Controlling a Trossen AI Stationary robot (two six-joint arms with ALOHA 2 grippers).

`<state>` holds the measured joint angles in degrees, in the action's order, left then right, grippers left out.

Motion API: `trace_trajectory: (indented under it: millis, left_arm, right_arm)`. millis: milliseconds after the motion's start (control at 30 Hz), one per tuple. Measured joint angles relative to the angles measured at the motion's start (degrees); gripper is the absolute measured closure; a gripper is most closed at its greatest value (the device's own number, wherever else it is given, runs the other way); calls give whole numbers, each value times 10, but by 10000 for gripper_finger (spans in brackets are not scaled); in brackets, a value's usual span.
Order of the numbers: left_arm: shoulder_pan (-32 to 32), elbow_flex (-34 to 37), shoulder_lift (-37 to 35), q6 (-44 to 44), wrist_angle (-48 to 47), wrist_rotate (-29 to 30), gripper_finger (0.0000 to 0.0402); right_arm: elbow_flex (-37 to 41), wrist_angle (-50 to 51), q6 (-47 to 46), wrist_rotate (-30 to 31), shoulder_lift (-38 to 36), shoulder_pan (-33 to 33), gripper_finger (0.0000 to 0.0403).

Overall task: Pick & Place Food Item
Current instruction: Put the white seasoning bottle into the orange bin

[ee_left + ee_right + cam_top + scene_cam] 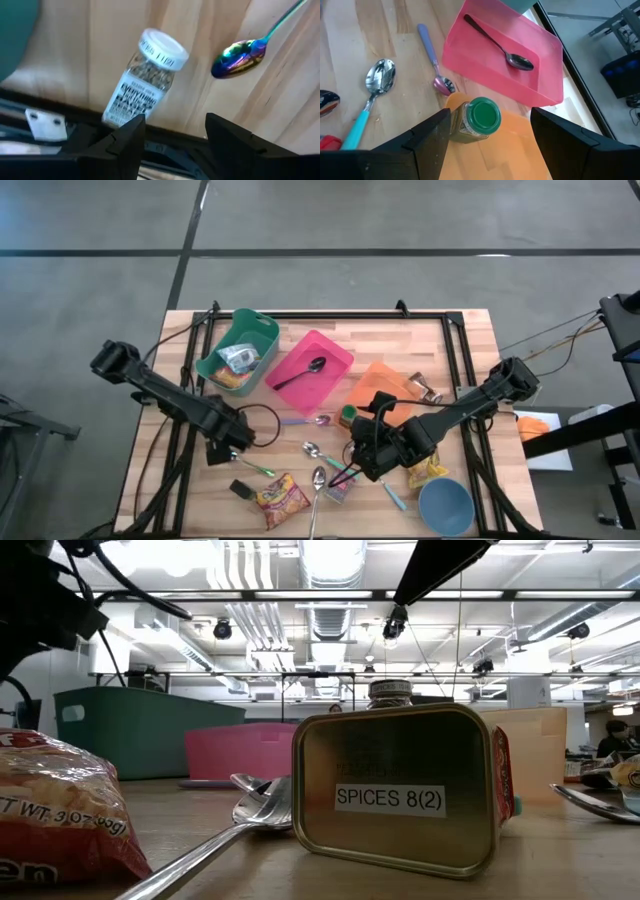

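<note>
A seasoning jar point(145, 80) with a white lid lies on its side on the wooden table, just ahead of my left gripper point(175, 135), which hovers above it, open, with nothing between its fingers. In the high view this gripper point(228, 448) is at the table's near left. My right gripper point(490, 140) is open too and hangs in the air above a green-lidded jar point(476, 120), which stands upright by the corner of the orange tray point(385, 385). In the high view my right gripper point(360, 455) is at the table's middle.
A teal bin point(238, 352) holding packets stands at the far left, with a pink tray point(312, 370) holding a dark spoon beside it. A snack bag point(282, 498), a spice tin point(400, 790), several spoons, a yellow packet point(425, 473) and a blue bowl point(445, 505) crowd the near edge.
</note>
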<state>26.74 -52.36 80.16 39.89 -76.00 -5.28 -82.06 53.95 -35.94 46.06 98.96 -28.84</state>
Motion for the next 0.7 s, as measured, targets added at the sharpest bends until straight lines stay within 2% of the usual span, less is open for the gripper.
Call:
trace_trajectory:
  millis: [133,500,700]
  left_arm:
    - [0,14,3,-13,17,-7,189]
    - [-8,78,3,25,36,-22,189]
    - [-16,82,3,22,39,-30,186]
  right_arm:
    - [0,-2,0,-1,0,0,131]
    - [0,-4,0,-8,0,0,131]
    - [0,-6,0,-16,1,0,131]
